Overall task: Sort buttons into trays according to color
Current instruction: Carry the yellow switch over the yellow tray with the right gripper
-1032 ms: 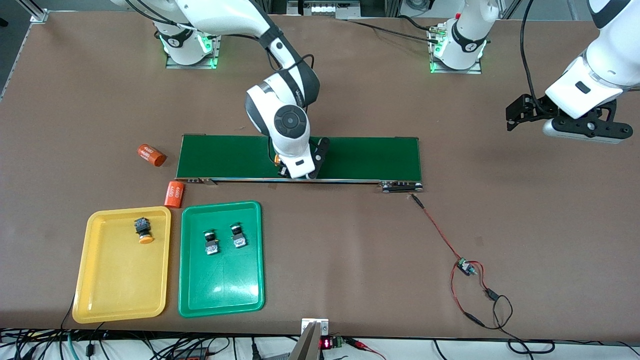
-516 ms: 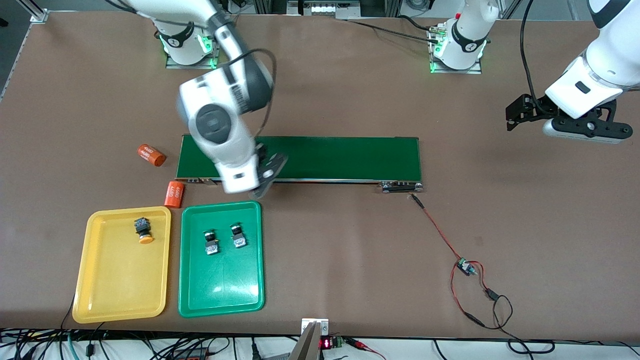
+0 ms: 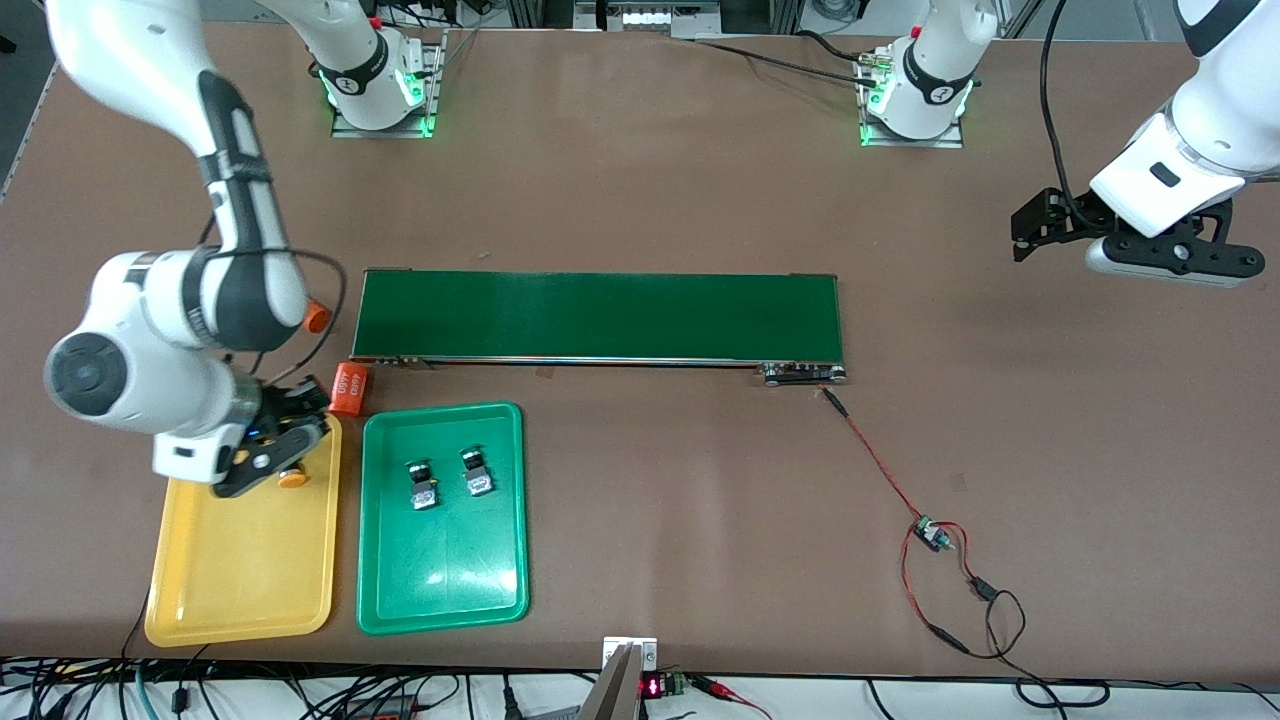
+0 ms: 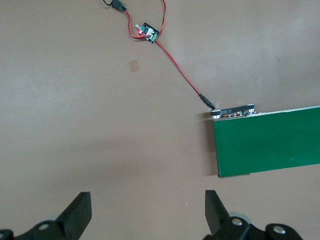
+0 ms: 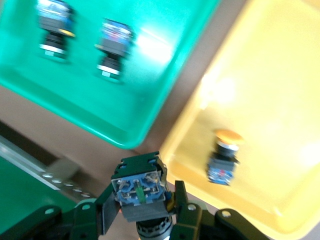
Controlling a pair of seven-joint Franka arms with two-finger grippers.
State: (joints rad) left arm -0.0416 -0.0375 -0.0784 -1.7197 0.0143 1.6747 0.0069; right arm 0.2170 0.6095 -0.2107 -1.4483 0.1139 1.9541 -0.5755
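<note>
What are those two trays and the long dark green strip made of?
The yellow tray and green tray look like glossy moulded plastic: rounded corners, bright glare on their floors in the right wrist view. The dark green strip seems a matte belt, perhaps rubber or fabric, with a metal edge rail.

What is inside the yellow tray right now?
One orange-capped button lies in the yellow tray. The right gripper, holding another button, hangs over the tray's corner and covers that part.

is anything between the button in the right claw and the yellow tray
Nothing visible. The right claw holds the black-and-blue push-button switch over the shallow yellow plastic tray; one orange-capped button already lies there, bare floor around it.
</note>
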